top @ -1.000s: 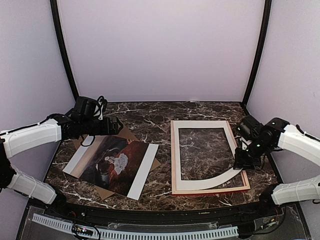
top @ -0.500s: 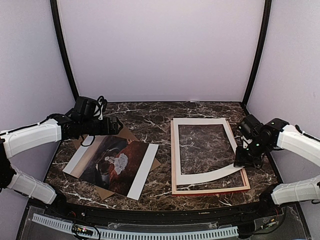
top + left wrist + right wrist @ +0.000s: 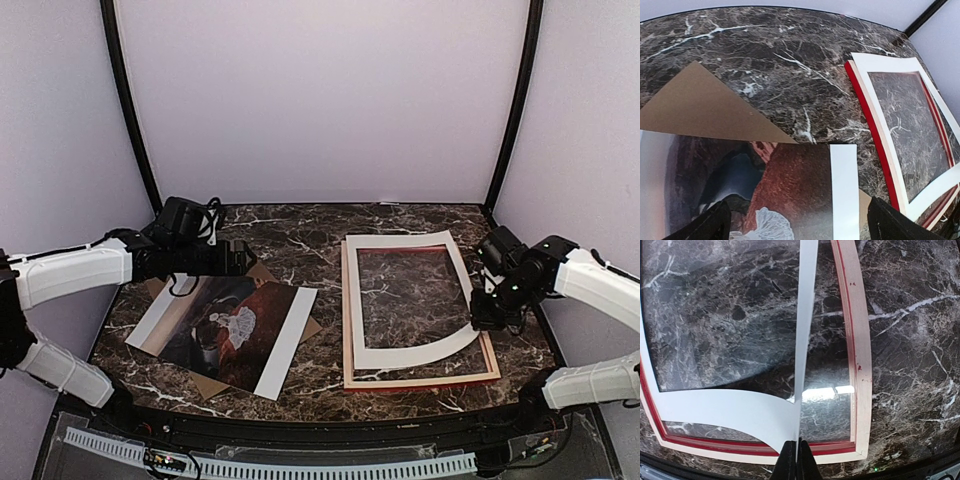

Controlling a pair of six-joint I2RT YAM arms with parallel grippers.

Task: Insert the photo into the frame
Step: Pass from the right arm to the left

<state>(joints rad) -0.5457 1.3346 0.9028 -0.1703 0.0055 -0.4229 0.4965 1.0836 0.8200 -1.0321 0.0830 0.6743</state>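
Right claw (image 3: 796, 460) pinches the mat (image 3: 400, 355) above the frame (image 3: 420, 380); left claw (image 3: 232, 257) spread.
Photo (image 3: 225, 325), left of the frame, looks floppy; take its white margin.

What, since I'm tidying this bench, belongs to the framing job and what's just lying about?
Job: dark brownish paper photo with white margins; thin red rectangular frame; white mat with rectangular cutout, pinched by the right pincer.
Also for the job: plain brown backing board under the photo.
Lying about: nothing.
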